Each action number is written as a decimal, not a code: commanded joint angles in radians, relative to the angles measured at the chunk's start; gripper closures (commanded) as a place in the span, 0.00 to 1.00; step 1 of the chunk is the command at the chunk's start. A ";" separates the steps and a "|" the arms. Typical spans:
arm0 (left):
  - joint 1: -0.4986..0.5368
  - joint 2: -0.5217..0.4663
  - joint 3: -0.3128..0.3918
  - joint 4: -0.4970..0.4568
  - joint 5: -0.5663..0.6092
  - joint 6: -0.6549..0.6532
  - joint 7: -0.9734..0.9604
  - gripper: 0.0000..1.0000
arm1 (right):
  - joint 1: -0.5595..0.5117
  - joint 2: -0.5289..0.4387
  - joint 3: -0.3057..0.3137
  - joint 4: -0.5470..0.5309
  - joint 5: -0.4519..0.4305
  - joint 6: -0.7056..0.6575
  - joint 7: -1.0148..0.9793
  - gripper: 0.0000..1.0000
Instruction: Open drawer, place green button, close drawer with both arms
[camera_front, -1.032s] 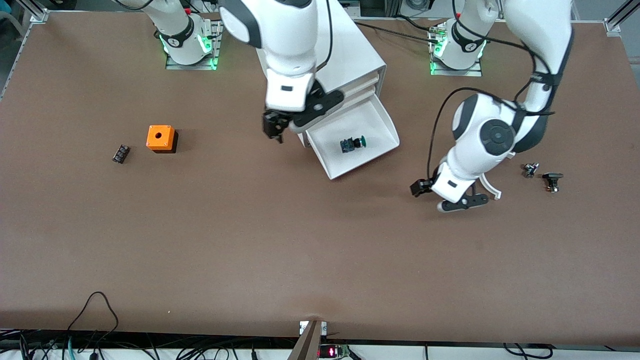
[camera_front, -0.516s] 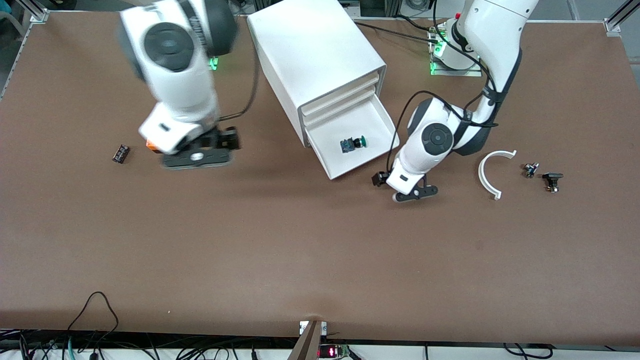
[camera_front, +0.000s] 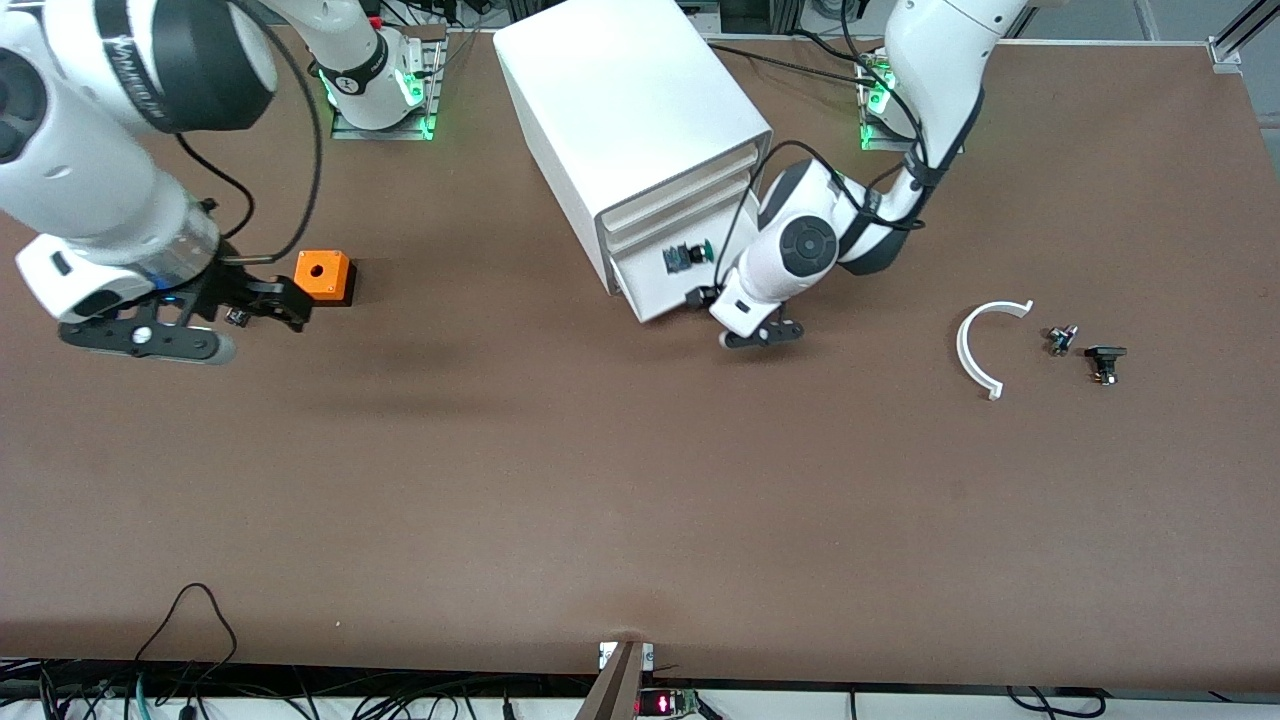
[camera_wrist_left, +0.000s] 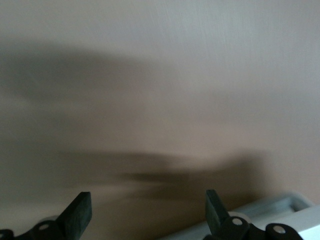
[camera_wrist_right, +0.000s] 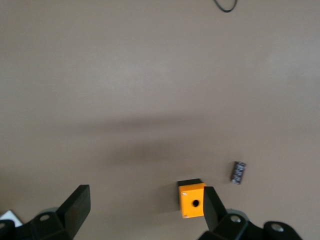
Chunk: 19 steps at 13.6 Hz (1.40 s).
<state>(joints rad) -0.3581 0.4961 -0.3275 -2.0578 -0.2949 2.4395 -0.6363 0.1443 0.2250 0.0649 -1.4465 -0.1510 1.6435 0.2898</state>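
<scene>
The white cabinet (camera_front: 630, 100) stands at the back middle of the table. Its lowest drawer (camera_front: 650, 285) sticks out only partway. The button (camera_front: 688, 256), with its green cap, lies in the drawer close to the cabinet's front. My left gripper (camera_front: 705, 300) is low at the drawer's front wall, at the corner toward the left arm's end, with its fingers open. In the left wrist view the gripper (camera_wrist_left: 147, 200) is spread and empty, with a white drawer edge (camera_wrist_left: 280, 210) beside one finger. My right gripper (camera_front: 275, 305) hangs open and empty beside the orange box.
The orange box with a hole (camera_front: 322, 275) (camera_wrist_right: 192, 200) and a small black part (camera_wrist_right: 239, 172) lie toward the right arm's end. A white curved piece (camera_front: 975, 350) and two small dark parts (camera_front: 1060, 340) (camera_front: 1104, 362) lie toward the left arm's end.
The drawer has slid about halfway into the cabinet with the button in it. My left gripper moved from the open table to the drawer's front. My right arm swung away to beside the orange box.
</scene>
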 joint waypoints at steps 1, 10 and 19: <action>-0.004 -0.057 -0.044 -0.077 -0.053 0.003 0.001 0.00 | -0.066 -0.064 -0.040 -0.048 0.031 -0.016 -0.186 0.00; 0.075 -0.166 -0.090 -0.113 -0.067 -0.059 0.012 0.00 | -0.086 -0.249 -0.125 -0.215 0.148 -0.013 -0.291 0.00; 0.309 -0.370 0.184 -0.019 0.017 -0.155 0.366 0.00 | -0.086 -0.315 -0.126 -0.285 0.137 -0.004 -0.296 0.00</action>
<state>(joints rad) -0.0530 0.1860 -0.1959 -2.0874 -0.3253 2.3629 -0.3618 0.0592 -0.0653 -0.0541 -1.7062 -0.0176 1.6215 0.0133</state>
